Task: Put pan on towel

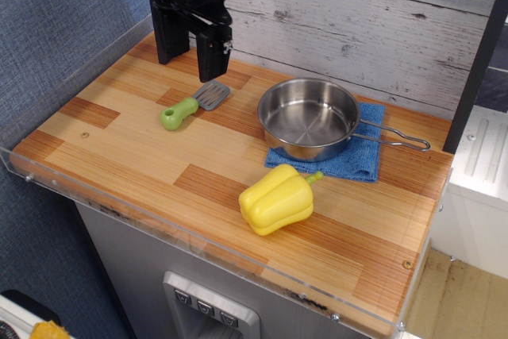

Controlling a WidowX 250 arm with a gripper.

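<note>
Observation.image looks down on the wooden bench (pixel 119 144), and the pan (pixel 309 119) sits off-centre on the blue towel (pixel 361 160) near the back right, its bowl covering most of the cloth. Its thin wire handle (pixel 397 141) reaches out to the right, past the towel's edge and over the bare wood. A yellow pepper (pixel 276 199) lies just in front of the towel, stem pointing up toward it, close but not touching the pan. Over at the back left the black gripper (pixel 213 57) hangs above the bench, well apart from the pan, with nothing in its jaws; whether they are wide or narrow cannot be told from this angle. Just below it rests the green-handled spatula (pixel 193 104), blade toward the wall.
</note>
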